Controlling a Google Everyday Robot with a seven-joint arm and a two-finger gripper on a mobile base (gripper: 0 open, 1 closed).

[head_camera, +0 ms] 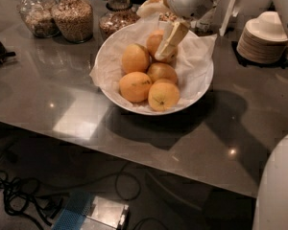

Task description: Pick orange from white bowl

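Observation:
The white bowl, lined with crinkled white paper, stands mid-table and holds several oranges. The orange, evenly coloured and slightly oval, lies at the bowl's back left. Another orange lies behind it, one sits in the middle, and two with dark marks lie in front. My gripper reaches down from the upper right into the bowl. It lies across the back orange, just to the right of the oval orange, and hides part of the back one.
Glass jars of grain stand behind the bowl on the left. A stack of small white saucers stands at the back right. Cables and a box lie on the floor below the table's front edge.

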